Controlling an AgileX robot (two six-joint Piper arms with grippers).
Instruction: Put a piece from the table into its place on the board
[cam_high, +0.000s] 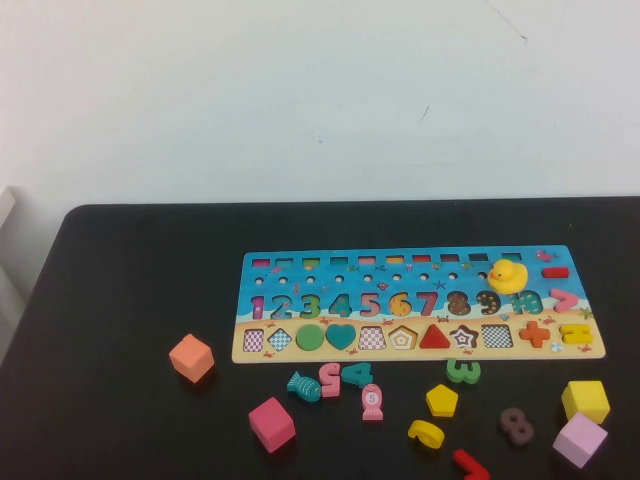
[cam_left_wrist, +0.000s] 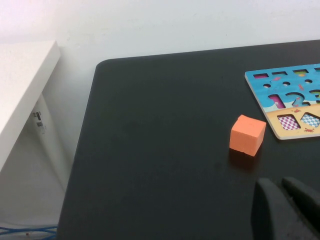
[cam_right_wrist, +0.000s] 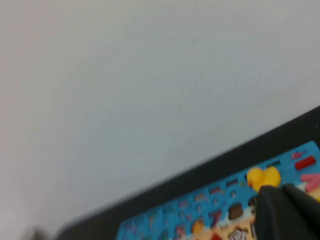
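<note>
High view: yellow pentagon piece (cam_high: 442, 400) lies lower right of centre on the black surface (cam_high: 130, 280), just below the board (cam_high: 415, 300); neither hand visible | Left wrist view: left hand (cam_left_wrist: 287, 210) lower right, closed, empty, beside orange cube (cam_left_wrist: 247, 135) | Right wrist view: right hand (cam_right_wrist: 290, 212) lower right, closed, empty, over the board's duck (cam_right_wrist: 263, 177) end; likely nearer arm.

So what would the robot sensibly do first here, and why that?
Probably bring the right gripper down toward the yellow pentagon piece and open its shut fingers. The piece lies loose on the table, just in front of the board, whose pentagon slot looks unfilled. Neither arm shows in the high view; the left gripper sits farther off, near the orange cube.
</note>
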